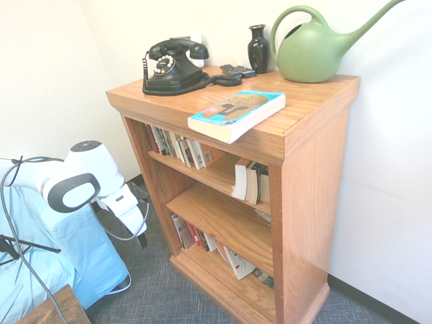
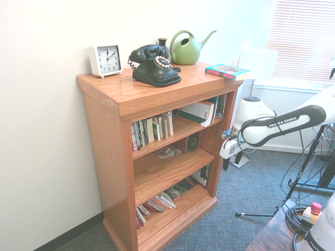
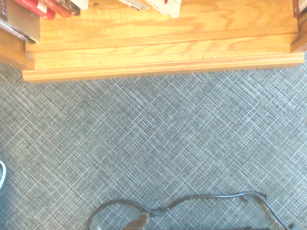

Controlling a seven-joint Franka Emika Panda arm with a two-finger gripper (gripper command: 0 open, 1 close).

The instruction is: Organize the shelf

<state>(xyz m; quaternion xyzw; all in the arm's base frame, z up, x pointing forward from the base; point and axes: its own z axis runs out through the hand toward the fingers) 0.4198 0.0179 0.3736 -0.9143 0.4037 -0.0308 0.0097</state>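
Observation:
The shelf (image 1: 310, 175) (image 2: 104, 136) is orange-brown wood with three tiers. On its top board a teal-edged book (image 1: 236, 113) (image 2: 226, 71) lies flat and overhangs the front edge. Upright books (image 1: 179, 145) (image 2: 152, 130) fill one end of the upper tier, and others (image 1: 251, 181) (image 2: 199, 111) lean or lie at the other end. More books (image 1: 202, 239) (image 2: 157, 204) slump on the bottom tier. My gripper (image 1: 140, 233) (image 2: 232, 161) hangs low in front of the shelf, open and holding nothing. The wrist view looks down on the shelf's base (image 3: 158, 48) and grey carpet (image 3: 153, 143).
A black rotary phone (image 1: 172, 66) (image 2: 153, 65), a dark vase (image 1: 258, 47), a green watering can (image 1: 314, 50) (image 2: 186, 48), a remote (image 1: 236, 69) and a white clock (image 2: 106, 59) stand on top. Blue cloth (image 1: 61, 250) and a wooden table corner (image 1: 50, 307) lie near the arm.

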